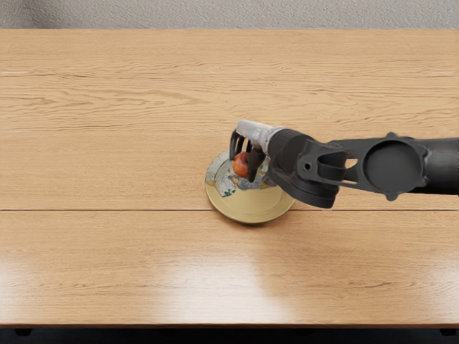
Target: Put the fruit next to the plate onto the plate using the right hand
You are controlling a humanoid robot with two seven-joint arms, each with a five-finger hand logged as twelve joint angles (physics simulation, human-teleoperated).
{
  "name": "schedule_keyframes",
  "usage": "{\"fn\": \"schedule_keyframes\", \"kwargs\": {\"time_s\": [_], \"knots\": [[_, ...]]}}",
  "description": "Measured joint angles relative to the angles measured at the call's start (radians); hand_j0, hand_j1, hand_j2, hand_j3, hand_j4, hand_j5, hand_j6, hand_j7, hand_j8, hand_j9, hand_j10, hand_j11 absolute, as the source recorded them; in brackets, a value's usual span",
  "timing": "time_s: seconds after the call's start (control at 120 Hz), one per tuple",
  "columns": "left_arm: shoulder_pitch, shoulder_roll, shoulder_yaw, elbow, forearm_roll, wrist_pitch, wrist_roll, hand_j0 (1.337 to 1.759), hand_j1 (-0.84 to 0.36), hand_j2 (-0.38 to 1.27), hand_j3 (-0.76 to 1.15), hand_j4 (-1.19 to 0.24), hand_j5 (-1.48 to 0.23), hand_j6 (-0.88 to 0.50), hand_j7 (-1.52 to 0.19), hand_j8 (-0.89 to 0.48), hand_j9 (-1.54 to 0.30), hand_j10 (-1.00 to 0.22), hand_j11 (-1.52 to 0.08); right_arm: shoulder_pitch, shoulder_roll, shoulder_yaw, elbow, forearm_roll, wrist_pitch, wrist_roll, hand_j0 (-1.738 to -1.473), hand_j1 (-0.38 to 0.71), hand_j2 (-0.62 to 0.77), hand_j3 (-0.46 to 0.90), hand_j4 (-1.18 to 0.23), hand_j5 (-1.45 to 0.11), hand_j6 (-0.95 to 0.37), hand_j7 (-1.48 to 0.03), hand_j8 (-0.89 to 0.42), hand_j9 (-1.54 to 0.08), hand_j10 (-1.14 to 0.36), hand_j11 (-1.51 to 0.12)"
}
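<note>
The right hand [247,152] has its fingers curled around the fruit [240,165], above the plate [247,208] toward its eleven o'clock rim. It looks small, light, smooth and firm, so a wrap round its middle suits.

A round golden-yellow plate [249,207] with a patterned centre lies on the light wooden plank table [107,107]. The dark right arm reaches in from the right of the plate. Its right hand [247,149] is over the plate's far part, with dark fingers [234,143] curled around a small round red-orange fruit [241,165]. Whether the fruit touches the plate cannot be told.
</note>
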Motion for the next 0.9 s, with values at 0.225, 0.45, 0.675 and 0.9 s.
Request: {"fn": "schedule_keyframes", "kwargs": {"time_s": [0.225, 0.45, 0.675, 0.9], "knots": [[0.000, 0.000, 0.000, 0.000, 0.000, 0.000, 0.000, 1.658, 0.35, 0.00, 0.00, 0.00, 0.00, 0.00, 0.00, 0.00, 0.00, 0.00, 0.00, -0.018, 0.003, -0.001, -0.001, -0.008, -0.005, 0.000, -1.657, 0.28, 0.46, 0.00, -0.80, -1.13, -0.48, -1.07, -0.44, -1.14, -0.79, -1.15], [0.000, 0.000, 0.000, 0.000, 0.000, 0.000, 0.000, 1.658, 0.35, 0.00, 0.00, 0.00, 0.00, 0.00, 0.00, 0.00, 0.00, 0.00, 0.00, -0.019, 0.004, 0.008, -0.013, -0.002, -0.036, -0.002, -1.657, -0.05, 0.19, 0.00, -0.37, -0.52, -0.24, -0.49, -0.22, -0.52, -0.37, -0.53], [0.000, 0.000, 0.000, 0.000, 0.000, 0.000, 0.000, 1.658, 0.35, 0.00, 0.00, 0.00, 0.00, 0.00, 0.00, 0.00, 0.00, 0.00, 0.00, -0.055, -0.131, 0.243, -0.011, 0.034, 0.172, -0.002, -1.658, -0.22, 0.06, 0.00, -0.15, -0.20, -0.10, -0.19, -0.10, -0.20, -0.14, -0.20], [0.000, 0.000, 0.000, 0.000, 0.000, 0.000, 0.000, 1.658, 0.35, 0.00, 0.00, 0.00, 0.00, 0.00, 0.00, 0.00, 0.00, 0.00, 0.00, -0.259, -0.356, 0.681, -0.009, 0.088, 0.730, -0.002, -1.658, -0.28, 0.02, 0.00, -0.07, -0.10, -0.06, -0.09, -0.06, -0.10, -0.07, -0.10]]}}
